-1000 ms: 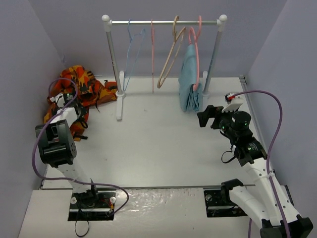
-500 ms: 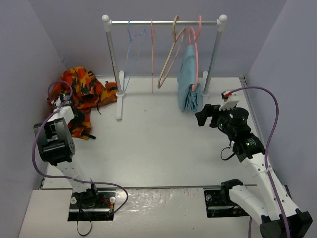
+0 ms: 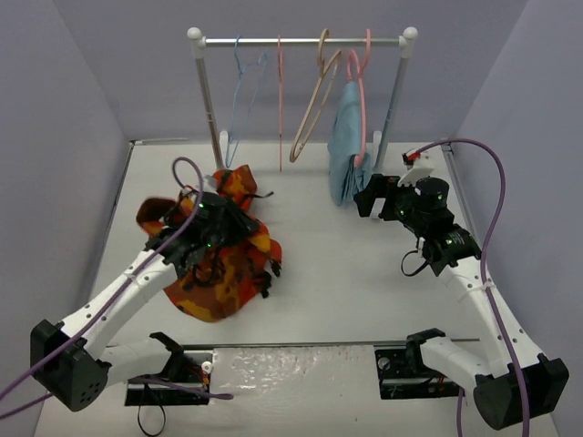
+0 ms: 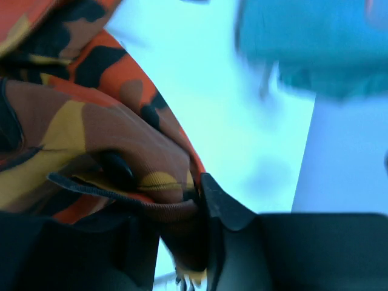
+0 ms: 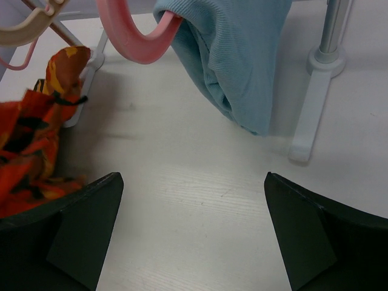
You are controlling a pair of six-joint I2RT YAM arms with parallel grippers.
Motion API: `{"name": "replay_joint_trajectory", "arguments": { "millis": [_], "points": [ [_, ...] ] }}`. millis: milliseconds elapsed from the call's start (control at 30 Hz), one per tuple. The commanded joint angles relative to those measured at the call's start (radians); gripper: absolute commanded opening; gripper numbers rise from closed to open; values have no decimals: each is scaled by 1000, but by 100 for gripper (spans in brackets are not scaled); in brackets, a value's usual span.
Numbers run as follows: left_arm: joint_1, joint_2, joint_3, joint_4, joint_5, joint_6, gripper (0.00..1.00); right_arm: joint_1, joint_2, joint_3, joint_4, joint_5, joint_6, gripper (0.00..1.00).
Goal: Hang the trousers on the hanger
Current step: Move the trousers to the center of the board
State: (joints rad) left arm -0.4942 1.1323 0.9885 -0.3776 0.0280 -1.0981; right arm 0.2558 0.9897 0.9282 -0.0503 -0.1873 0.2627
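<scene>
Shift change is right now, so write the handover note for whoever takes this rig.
Left tool: shut on the trousers, which hang from it above the table left of centre.
Right tool: open, empty, near the light-blue garment.
The hanger: bare, hooked on the rail.
Done: trousers gripped.
Left: get them onto the hanger.
</scene>
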Motion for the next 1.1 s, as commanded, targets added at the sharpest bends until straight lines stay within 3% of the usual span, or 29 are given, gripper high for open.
{"name": "replay_joint_trajectory", "arguments": {
  "millis": [0,100,267,500,700,1067],
  "points": [
    [-174,72,49,142,-67,-69,42,0,33,52,55,-29,29,100],
    [-181,126,57,147,-28,-17,63,2,63,31,53,-77,53,100],
    [-170,101,65,78,-43,118,73,69,130,-23,53,-100,79,100],
    [-89,97,70,-40,3,326,75,212,292,-55,55,-47,149,100],
    [-43,169,62,-112,81,463,81,251,423,-101,85,-35,220,100],
    [-102,424,106,3,157,515,90,301,529,-155,81,-23,259,100]
  ]
}}
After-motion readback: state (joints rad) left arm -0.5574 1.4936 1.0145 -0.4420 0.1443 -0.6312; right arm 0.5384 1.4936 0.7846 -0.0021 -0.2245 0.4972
